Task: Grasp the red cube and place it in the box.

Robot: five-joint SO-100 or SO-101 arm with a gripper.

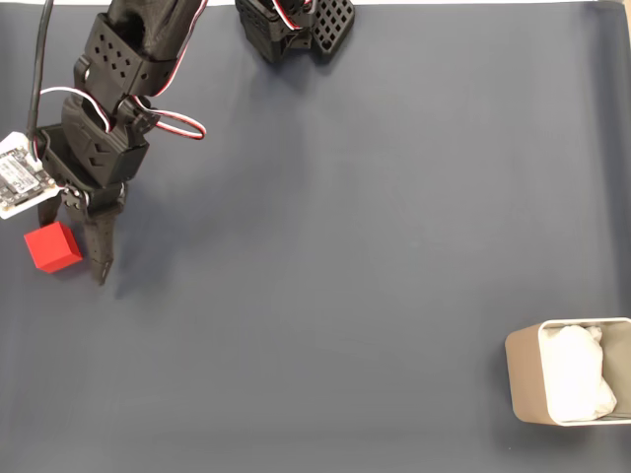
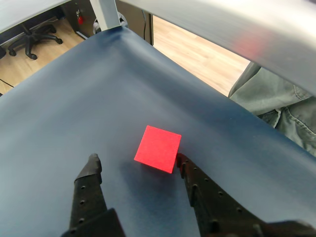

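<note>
You have no readable writing to go on: the small white board [image 1: 18,185] fixed at the side of the arm carries tiny print in the fixed view, too small to make out, and neither cube nor box shows any label.

Your hand [image 1: 79,254] hangs at the left edge of the dark blue worktop [image 1: 345,246] in the fixed view, fingers pointing down the picture. The red cube [image 1: 52,246] sits on the worktop just beside the dark finger [image 1: 100,251], on its left in that view. In the wrist view the hand [image 2: 138,165] is open wide with nothing held. The red cube [image 2: 158,148] lies just ahead of the gap between the fingertips, nearer the right finger [image 2: 195,180], whose tip is right at the cube's lower right corner; whether it touches you cannot tell. The left finger [image 2: 91,177] stands clear of the cube, with bare worktop [image 2: 98,98] between them.

The box [image 1: 532,379] stands at the lower right corner of the fixed view, well apart from the hand and the cube, with crumpled white lining [image 1: 577,379] inside it.

Count one red cube, one box, two arms: yours with two fingers, and part of another at the top edge of the fixed view.

Past the worktop's far edge in the wrist view you see wooden floor [image 2: 197,54], an office chair [image 2: 29,37] and grey-green cloth [image 2: 281,106] at the right.
</note>
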